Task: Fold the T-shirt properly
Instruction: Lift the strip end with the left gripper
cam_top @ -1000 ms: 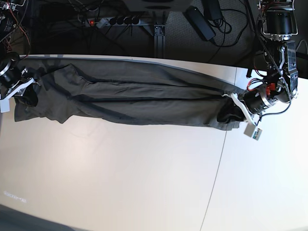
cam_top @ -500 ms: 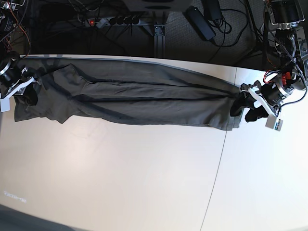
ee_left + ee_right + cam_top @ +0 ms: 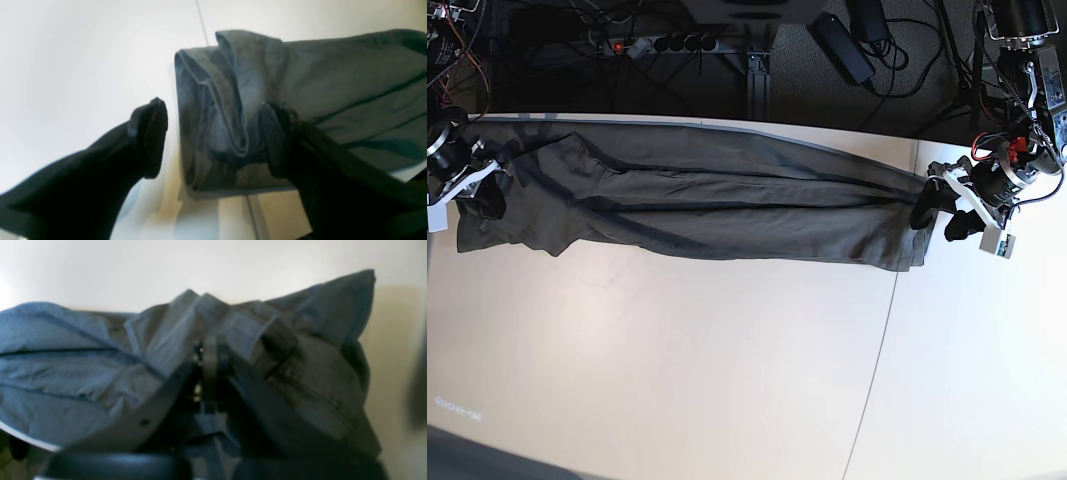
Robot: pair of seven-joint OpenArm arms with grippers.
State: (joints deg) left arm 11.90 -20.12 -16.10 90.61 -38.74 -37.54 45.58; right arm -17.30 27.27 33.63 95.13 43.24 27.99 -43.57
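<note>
- The T-shirt (image 3: 697, 200) lies along the far edge of the table (image 3: 727, 380), already folded lengthwise into 1 long band that runs almost from the base view's left edge to the seam (image 3: 882, 330) in the tabletop.
- I read that stretch as deliberate: with both ends pulled apart, the band lies flat enough for a crosswise fold.
- My right gripper (image 3: 472, 185) is clenched on the band's end at the base view's left; the right wrist view shows cloth bunched over its shut jaws (image 3: 206, 373).
- My left gripper (image 3: 947, 212) sits just off the other end with jaws spread wide and nothing between them; in the left wrist view 1 finger (image 3: 146, 140) stands clear over bare table, and the other (image 3: 277, 140) is at the layered hem, though I cannot tell if it touches.
- Hard to make out: both wrist views are blurred, and neither collar nor sleeves can be picked out in any view.
- The right arm's body is cut off by the frame.
</note>
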